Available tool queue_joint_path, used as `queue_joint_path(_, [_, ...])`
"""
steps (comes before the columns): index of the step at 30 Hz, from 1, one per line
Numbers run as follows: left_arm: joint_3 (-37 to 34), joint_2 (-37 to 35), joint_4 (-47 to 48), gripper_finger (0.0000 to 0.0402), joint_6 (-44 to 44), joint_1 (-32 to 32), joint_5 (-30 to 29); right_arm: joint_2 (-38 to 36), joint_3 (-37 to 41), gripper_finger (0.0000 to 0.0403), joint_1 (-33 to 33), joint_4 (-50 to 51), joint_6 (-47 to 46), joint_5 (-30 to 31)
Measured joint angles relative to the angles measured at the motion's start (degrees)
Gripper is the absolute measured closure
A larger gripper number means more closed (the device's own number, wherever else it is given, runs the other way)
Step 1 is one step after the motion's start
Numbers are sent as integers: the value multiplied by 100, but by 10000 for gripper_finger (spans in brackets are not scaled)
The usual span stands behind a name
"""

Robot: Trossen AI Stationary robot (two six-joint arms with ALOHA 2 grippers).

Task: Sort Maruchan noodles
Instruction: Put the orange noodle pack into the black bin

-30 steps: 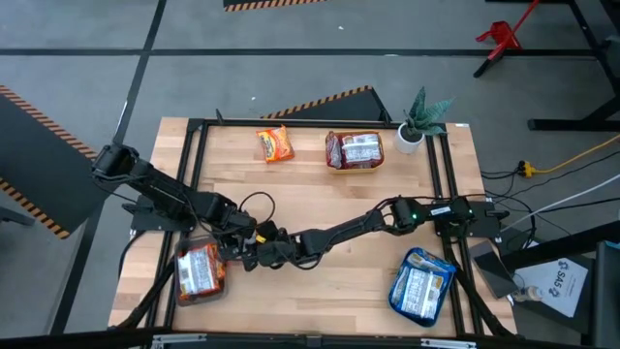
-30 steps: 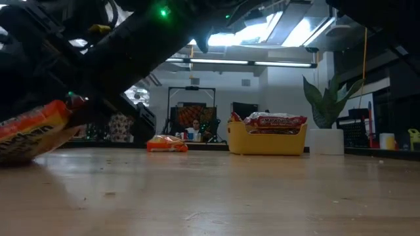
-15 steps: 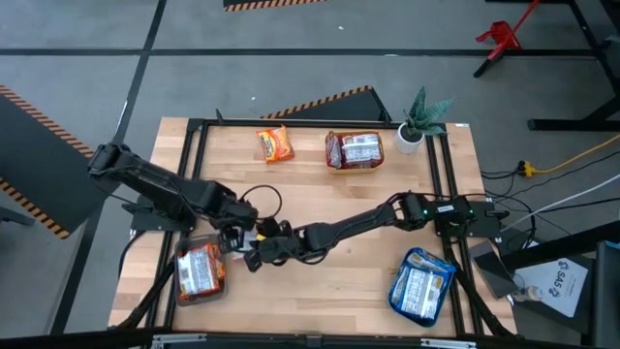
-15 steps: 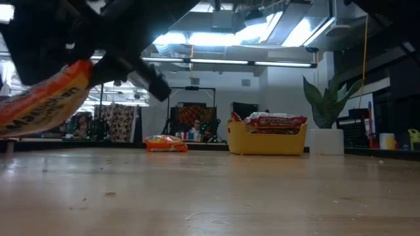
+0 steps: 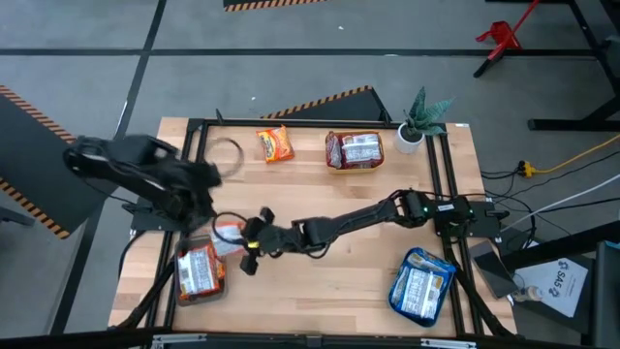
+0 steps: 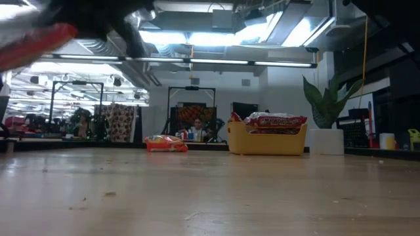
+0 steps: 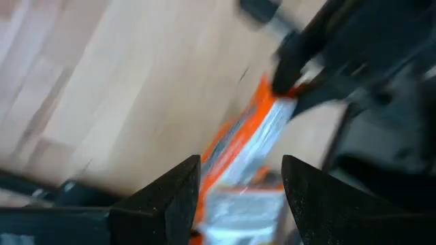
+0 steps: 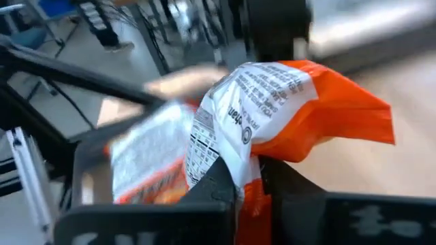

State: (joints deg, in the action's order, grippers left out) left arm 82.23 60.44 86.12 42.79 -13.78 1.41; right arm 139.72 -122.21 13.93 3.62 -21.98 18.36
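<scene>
Your right gripper (image 8: 248, 178) has its fingers pinched on an orange noodle packet (image 8: 272, 116), beside the tray (image 5: 176, 291) of orange packets; left gripper (image 7: 240, 178) gapes empty. That thin edge-hold could slip, dropping the packet outside the tray.

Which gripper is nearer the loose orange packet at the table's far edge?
Left gripper, open, nearer the loose orange packet. Right gripper, farther, grips another orange packet.

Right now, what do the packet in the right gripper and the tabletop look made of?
Orange noodle packet: thin printed plastic film, probably glossy; it creases and folds where the right gripper pinches it. Tabletop: light wooden planks, seams and grain visible, matte to slightly satin finish; black metal frame around it.
</scene>
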Motion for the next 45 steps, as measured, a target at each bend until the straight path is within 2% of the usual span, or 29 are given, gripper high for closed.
queue_joint_path(6, [605, -625, -244, 200, 441, 0, -584, -8, -197, 386, -261, -657, 2607, -199])
queue_joint_path(8, [665, -807, -244, 200, 593, 0, -753, -4, -197, 386, -381, -898, 3270, -472])
queue_joint_path(14, [672, -1234, -264, 200, 853, 0, -1280, 140, -199, 386, -684, -1257, 4186, -1703])
queue_joint_path(18, [672, -1401, -261, 200, 966, 0, -1576, 387, -199, 386, -691, -1790, 4351, -1977])
queue_joint_path(25, [672, -1483, -257, 200, 962, 0, -1971, 699, -190, 386, -588, -1996, 4349, -2231])
queue_joint_path(30, [671, -1477, -257, 200, 928, -1, -2024, 693, -197, 386, -565, -1367, 4508, -1386])
queue_joint_path(40, [361, -1477, -258, 200, 946, -2, -1988, 623, -270, 386, -365, -480, 4653, -1400])
queue_joint_path(45, [252, -1477, -261, 200, 953, -2, -1983, 600, -723, 386, -135, 685, 4639, -1376])
